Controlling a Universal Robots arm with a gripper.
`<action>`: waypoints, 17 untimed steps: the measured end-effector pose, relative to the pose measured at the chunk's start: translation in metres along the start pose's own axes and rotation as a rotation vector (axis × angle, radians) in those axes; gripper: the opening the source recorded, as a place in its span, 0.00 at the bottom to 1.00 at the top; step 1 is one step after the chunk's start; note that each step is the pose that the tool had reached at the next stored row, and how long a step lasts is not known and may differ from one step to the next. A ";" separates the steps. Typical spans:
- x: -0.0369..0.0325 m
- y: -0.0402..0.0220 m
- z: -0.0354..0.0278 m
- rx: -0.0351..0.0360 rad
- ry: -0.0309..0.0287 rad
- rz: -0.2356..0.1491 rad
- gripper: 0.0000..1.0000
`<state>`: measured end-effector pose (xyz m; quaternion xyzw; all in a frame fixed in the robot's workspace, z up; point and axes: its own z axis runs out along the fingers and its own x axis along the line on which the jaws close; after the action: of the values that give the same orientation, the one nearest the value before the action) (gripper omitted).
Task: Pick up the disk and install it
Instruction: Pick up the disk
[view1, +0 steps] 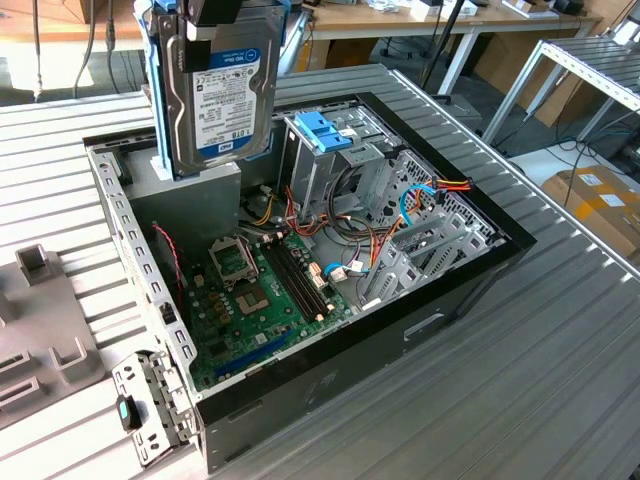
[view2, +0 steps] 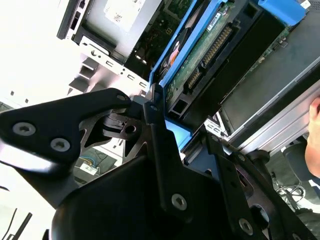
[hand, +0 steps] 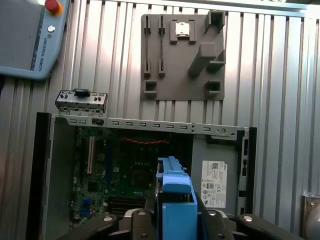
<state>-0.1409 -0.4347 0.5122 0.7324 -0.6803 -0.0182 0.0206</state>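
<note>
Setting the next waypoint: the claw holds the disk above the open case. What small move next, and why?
Probably ease toward the drive cage with the blue handle: the claw grips the disk upright, just above the case, seemingly offset from the cage toward the exterior view's left.

Barcode label (view1: 232, 100) on the disk (view1: 222, 85)

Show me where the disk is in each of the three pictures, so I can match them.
Exterior view: the disk hangs upright, label showing, by the grey power-supply box.
Second wrist view: the disk's green circuit side, blue-railed, gripped in the claw.
First wrist view: its blue end, next to the box's white sticker.
Shared landmark: the power-supply box.
</note>
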 end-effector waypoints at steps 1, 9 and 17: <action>0.0001 -0.0012 -0.0001 0.0000 0.0000 0.000 0.37; 0.0009 -0.0126 -0.0005 0.0000 0.0000 0.000 0.37; 0.0018 -0.0229 -0.0009 0.0000 0.0000 0.000 0.37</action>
<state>-0.1179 -0.4348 0.5119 0.7324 -0.6803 -0.0182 0.0206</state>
